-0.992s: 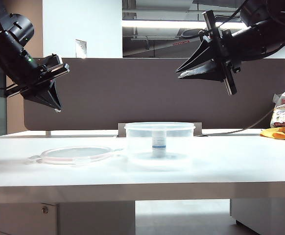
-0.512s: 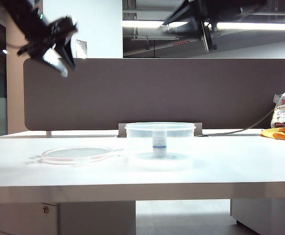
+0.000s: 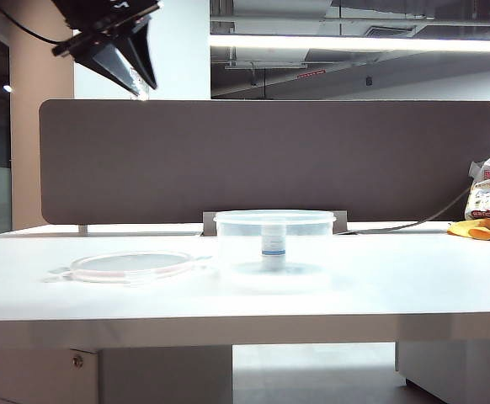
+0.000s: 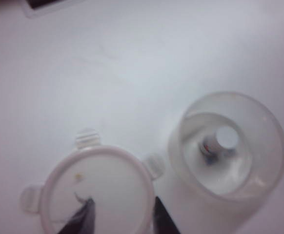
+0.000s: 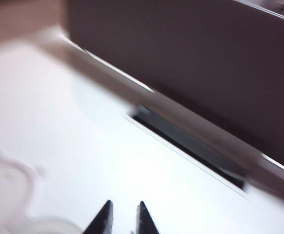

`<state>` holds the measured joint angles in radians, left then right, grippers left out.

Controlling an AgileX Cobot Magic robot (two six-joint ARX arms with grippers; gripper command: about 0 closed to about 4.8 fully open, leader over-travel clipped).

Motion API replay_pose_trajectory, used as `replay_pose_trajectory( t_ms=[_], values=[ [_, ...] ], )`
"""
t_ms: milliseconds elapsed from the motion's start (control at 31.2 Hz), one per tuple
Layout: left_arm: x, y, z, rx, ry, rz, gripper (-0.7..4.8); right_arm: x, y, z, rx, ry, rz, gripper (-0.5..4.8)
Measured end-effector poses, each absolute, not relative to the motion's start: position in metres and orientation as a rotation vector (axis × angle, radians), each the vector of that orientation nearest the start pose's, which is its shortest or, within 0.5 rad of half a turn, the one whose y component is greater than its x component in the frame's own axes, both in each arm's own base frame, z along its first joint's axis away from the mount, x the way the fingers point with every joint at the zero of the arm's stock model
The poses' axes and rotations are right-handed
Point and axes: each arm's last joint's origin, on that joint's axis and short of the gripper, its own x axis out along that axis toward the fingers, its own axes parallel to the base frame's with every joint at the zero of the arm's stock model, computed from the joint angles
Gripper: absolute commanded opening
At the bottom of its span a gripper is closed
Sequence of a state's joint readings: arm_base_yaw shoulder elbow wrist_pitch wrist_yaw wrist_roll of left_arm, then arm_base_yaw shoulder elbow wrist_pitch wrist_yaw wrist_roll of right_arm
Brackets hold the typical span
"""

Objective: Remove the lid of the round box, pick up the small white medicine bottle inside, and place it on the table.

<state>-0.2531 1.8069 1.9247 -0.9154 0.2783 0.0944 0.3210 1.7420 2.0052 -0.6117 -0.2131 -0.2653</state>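
The left gripper (image 4: 120,219) is hanging high above the lid (image 4: 95,192) with its jaws standing apart and nothing between them, while the right gripper (image 5: 122,217) is pointing over the table (image 5: 59,146) with its jaws nearly together and empty — outside the exterior view. The small white medicine bottle (image 3: 273,244) is standing upright inside the round box (image 3: 274,248), open-topped, the lid lying flat just beside it. Whichever gripper is going in risks clipping the rolled rim and shoving the light tub — or nudging the little bottle over.
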Motion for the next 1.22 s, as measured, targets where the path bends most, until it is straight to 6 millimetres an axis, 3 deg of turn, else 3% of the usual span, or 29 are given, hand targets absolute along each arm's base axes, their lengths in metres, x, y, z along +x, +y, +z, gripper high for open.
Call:
replay_pose_trajectory(
  t_ms=[192, 352, 544, 736, 960, 1024, 1216],
  values=[
    [0.358, -0.12, 0.379, 0.141, 0.831, -0.588, 1.55, 0.356, 0.143, 0.432, -0.352, 0.4, 0.564, 0.67],
    [0.331, -0.118, 0.396, 0.174, 0.851, -0.615, 1.52, 0.375, 0.157, 0.388, -0.38, 0.602, 0.593, 0.69],
    [0.287, -0.118, 0.434, 0.218, 0.736, -0.675, 1.52, 0.398, 0.169, 0.342, -0.29, 0.779, 0.589, 2.36],
    [0.245, -0.125, 0.458, 0.254, 0.664, -0.755, 1.52, 0.407, 0.178, 0.315, -0.256, 0.876, 0.601, 2.44],
    [0.212, -0.138, 0.466, 0.3, 0.667, -0.854, 1.53, 0.409, 0.196, 0.289, -0.267, 0.961, 0.637, 2.49],
    [0.207, -0.141, 0.464, 0.315, 0.685, -0.862, 1.53, 0.408, 0.203, 0.283, -0.273, 0.975, 0.652, 2.87],
    [0.2, -0.145, 0.46, 0.365, 0.739, -0.84, 1.58, 0.407, 0.215, 0.268, -0.287, 1.021, 0.674, 2.92]
  ],
)
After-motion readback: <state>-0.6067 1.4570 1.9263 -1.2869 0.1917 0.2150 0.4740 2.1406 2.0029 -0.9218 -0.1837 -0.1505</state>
